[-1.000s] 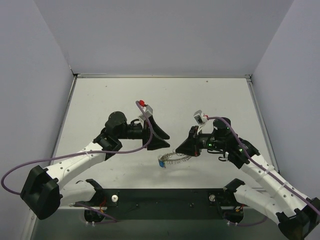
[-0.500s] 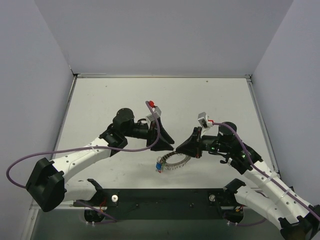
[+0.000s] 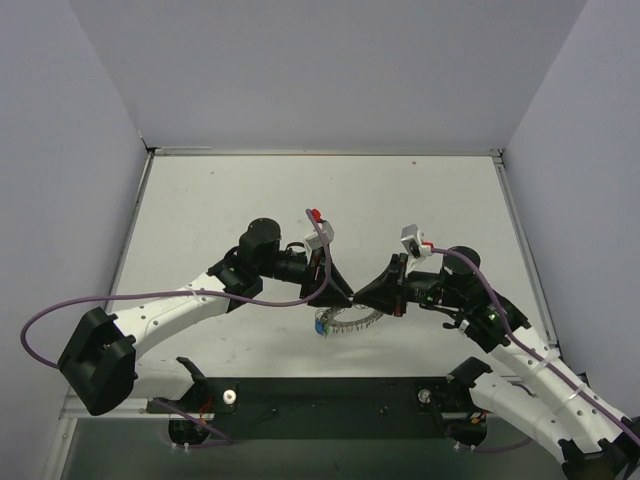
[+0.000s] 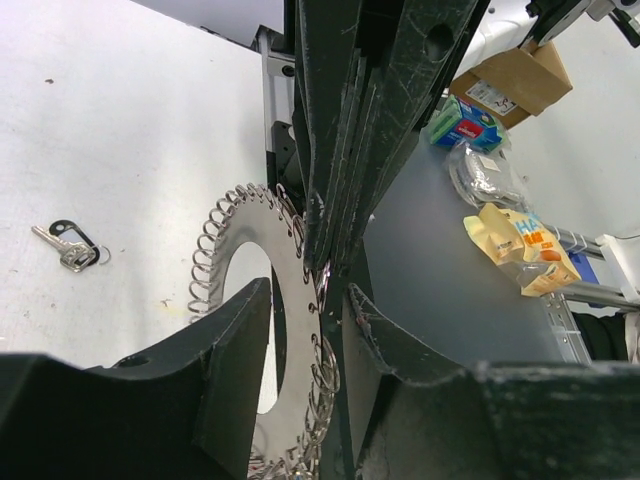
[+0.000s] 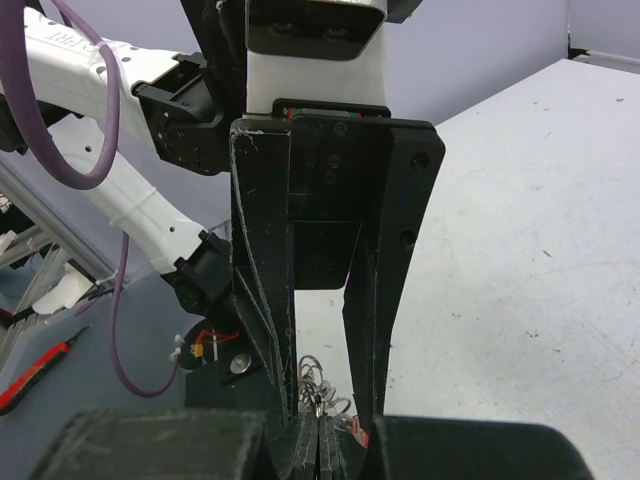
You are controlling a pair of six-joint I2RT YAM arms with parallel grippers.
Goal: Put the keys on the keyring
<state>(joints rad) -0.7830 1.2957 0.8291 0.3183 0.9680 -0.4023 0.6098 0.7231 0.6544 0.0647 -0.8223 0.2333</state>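
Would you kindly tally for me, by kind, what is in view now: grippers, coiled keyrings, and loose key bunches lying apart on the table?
Grippers: 2 (left gripper, right gripper)
Coiled keyring: 1
Loose key bunch: 1
Total: 4

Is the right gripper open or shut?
Nearly shut: the right gripper pinches the rim of the keyring, its fingertips close together with a small gap.

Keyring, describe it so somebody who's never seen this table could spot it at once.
On the white table, find where the left gripper and right gripper meet tip to tip. Just below them in the top view is the keyring: the only silvery coiled loop, a blue key at its left end.
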